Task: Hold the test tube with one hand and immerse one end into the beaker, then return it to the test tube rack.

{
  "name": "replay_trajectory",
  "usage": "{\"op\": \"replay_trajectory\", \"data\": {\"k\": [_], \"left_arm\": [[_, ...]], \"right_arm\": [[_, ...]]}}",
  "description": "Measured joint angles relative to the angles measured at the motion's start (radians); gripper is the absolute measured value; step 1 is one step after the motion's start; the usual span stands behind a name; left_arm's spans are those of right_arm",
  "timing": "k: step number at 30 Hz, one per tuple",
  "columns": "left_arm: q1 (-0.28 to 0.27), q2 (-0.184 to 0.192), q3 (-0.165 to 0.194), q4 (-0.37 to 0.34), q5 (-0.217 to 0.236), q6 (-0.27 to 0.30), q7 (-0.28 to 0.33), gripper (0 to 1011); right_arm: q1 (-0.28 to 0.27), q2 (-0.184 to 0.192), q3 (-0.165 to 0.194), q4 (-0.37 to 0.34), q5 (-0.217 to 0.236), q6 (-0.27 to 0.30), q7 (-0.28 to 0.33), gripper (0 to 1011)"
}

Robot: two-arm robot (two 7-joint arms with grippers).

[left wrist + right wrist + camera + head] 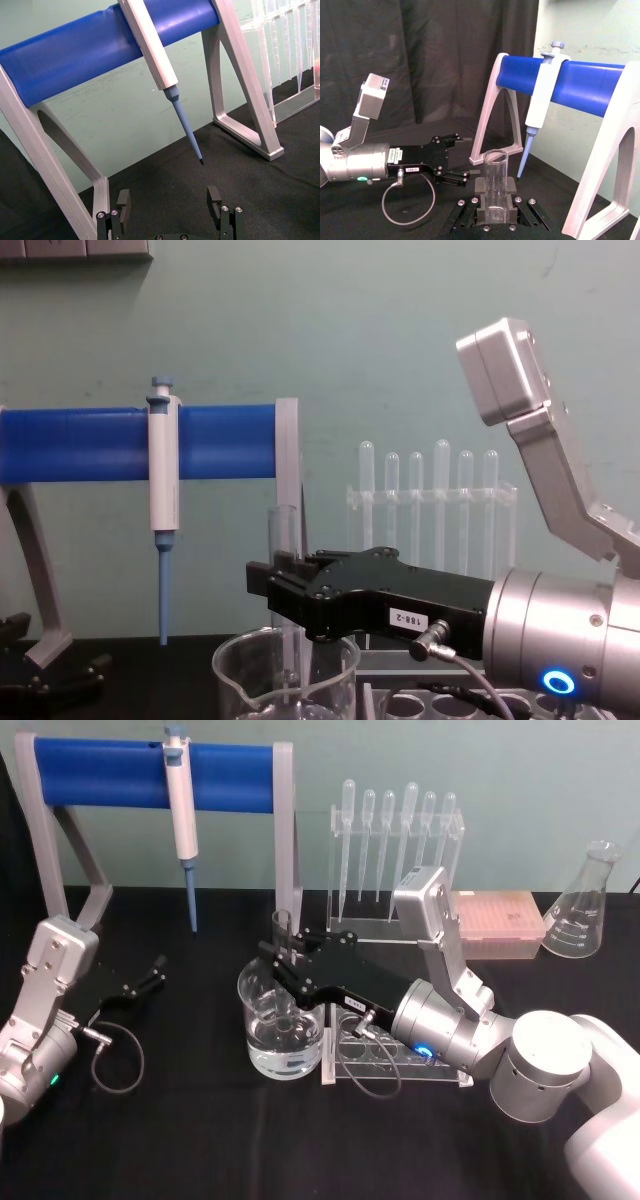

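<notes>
Inside beaker point(255, 1042): tube point(282, 926) in R gripper point(284, 956).

The upright clear test tube point(283, 926), clamped in the right gripper point(284, 956), dips into the beaker point(258, 1020).

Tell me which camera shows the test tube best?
The right wrist view: the test tube stands close-up, rim and wall plain, clamped in the right gripper. The head view shows its rim above the gripper; the chest view shows it upright from the side, dipping into the beaker.
</notes>
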Motion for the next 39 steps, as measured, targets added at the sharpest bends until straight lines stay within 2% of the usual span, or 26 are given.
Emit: {"op": "replay_trajectory", "data": {"k": [39], "left_arm": [[0.000,0.000,0.000,0.000,0.000,0.000,0.000,1000]], "right_arm": [[0.000,0.000,0.000,0.000,0.000,0.000,0.000,224]]}}
